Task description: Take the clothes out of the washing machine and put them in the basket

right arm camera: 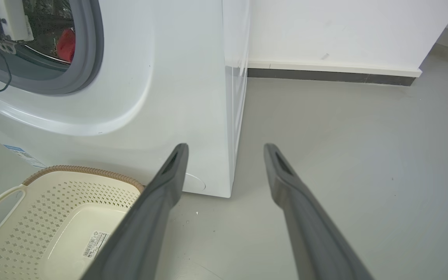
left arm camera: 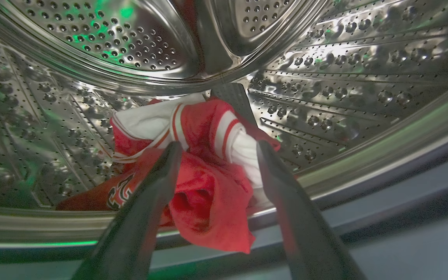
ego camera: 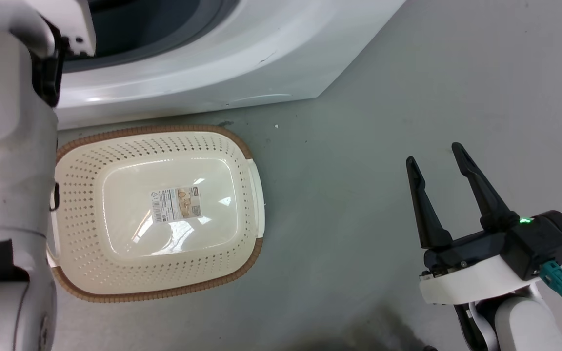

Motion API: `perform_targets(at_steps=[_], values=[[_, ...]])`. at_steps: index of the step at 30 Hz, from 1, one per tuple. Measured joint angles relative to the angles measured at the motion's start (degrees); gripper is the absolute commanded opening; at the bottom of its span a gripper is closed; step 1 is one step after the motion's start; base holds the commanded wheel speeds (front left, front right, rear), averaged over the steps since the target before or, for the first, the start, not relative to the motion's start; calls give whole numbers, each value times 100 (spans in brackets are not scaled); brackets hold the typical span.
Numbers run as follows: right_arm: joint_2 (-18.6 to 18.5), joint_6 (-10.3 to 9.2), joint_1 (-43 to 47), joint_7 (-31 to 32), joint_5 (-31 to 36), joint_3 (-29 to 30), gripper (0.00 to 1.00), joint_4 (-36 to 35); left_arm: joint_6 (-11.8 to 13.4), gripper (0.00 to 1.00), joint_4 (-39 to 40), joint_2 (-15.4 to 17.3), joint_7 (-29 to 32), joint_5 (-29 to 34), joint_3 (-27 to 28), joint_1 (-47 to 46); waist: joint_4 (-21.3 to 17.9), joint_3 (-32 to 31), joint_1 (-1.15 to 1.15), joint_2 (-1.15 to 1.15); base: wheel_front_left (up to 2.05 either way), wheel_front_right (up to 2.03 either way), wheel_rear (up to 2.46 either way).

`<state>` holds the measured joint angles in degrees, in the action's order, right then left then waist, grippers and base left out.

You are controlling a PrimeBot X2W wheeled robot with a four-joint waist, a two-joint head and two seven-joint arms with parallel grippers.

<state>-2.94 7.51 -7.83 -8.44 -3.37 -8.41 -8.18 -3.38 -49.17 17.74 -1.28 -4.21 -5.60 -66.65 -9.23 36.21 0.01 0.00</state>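
The clothes (left arm camera: 208, 186), a red garment with white trim, lie bunched at the bottom front of the washing machine's steel drum (left arm camera: 123, 42), one fold hanging over the lip. My left gripper (left arm camera: 218, 146) is open inside the drum, its fingers on either side of the bunch. A red patch of the clothes (right arm camera: 66, 44) shows through the porthole in the right wrist view. The basket (ego camera: 159, 131) stands empty on the floor in front of the washing machine (ego camera: 242, 53). My right gripper (ego camera: 434, 156) is open over the floor to the basket's right, holding nothing.
My pale left forearm (ego camera: 8, 170) runs along the head view's left edge, over the basket's left side, and up into the porthole. Grey floor (ego camera: 349, 204) lies between the basket and the right gripper. A white wall with a dark skirting (right arm camera: 333, 76) stands beyond the machine.
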Motion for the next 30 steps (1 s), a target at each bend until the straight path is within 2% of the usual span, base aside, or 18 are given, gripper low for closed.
perform_targets(at_steps=[4, 9, 15, 23, 24, 25, 30], values=[[1, 0, -41, -1, 8, -92, 100, -10, -20, 100, -280, 36, 250, 116, -166, -554, 0, 198, 0, 0, 0, 0, 0], [0, 0, -106, -14, -12, -203, 100, -45, -101, 100, -649, 242, 612, 264, -342, -1098, -68, 431, 0, 0, 0, 0, 0], [0, 0, -149, -62, -90, -393, 100, 18, -209, 100, -1120, 525, 1166, 291, -437, -1516, -253, 576, 0, 0, 0, 0, 0], [-1, 0, -153, -120, -261, -544, 100, 111, -215, 100, -1580, 790, 2025, 292, -504, -1857, -531, 671, -1, 0, 0, 0, 0], [0, 0, -153, -124, -287, -550, 100, 115, -197, 47, -1599, 810, 2078, 288, -511, -1878, -554, 679, -1, 0, 0, 0, 0], [0, 0, -153, -137, -313, -549, 100, 116, -172, 0, -1582, 836, 2050, 305, -537, -1886, -573, 688, -1, 0, 0, 0, 0], [0, 0, -158, -165, -367, -545, 100, 149, -104, 0, -1561, 900, 1971, 304, -577, -1920, -606, 684, -1, 0, 0, 0, 0]])
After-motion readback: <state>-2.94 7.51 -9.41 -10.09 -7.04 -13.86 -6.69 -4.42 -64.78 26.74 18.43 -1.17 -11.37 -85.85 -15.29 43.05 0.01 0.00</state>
